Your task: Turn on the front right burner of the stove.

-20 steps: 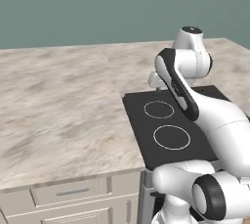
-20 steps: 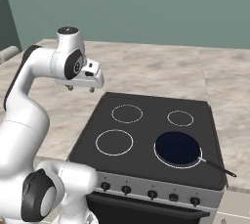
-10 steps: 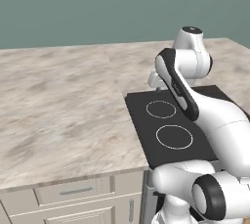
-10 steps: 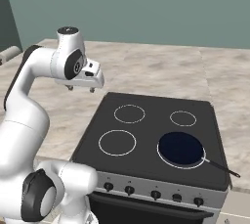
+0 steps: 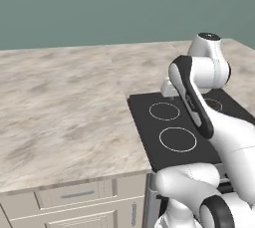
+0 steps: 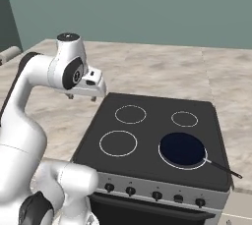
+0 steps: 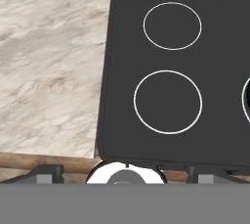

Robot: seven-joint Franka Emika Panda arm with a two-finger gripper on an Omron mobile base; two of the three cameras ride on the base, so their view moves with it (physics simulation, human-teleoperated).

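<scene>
While the arm holds high over the counter's edge just left of the stove (image 6: 147, 135), the gripper (image 6: 82, 96) hangs well apart from the grey front panel and its row of small black knobs (image 6: 156, 195); whether its jaws are released or clenched cannot be told. The stove sits set into the marble counter (image 5: 64, 102), its black glass cooktop marked with four circles. A dark frying pan (image 6: 183, 149) rests on the front right burner, handle pointing toward the near right corner. The step in hand appears to be the approach, with no knob yet touched. Next, the hand must likely descend to the near panel, travel right, and grip and turn the knob governing that burner; which knob that is cannot be determined.
</scene>
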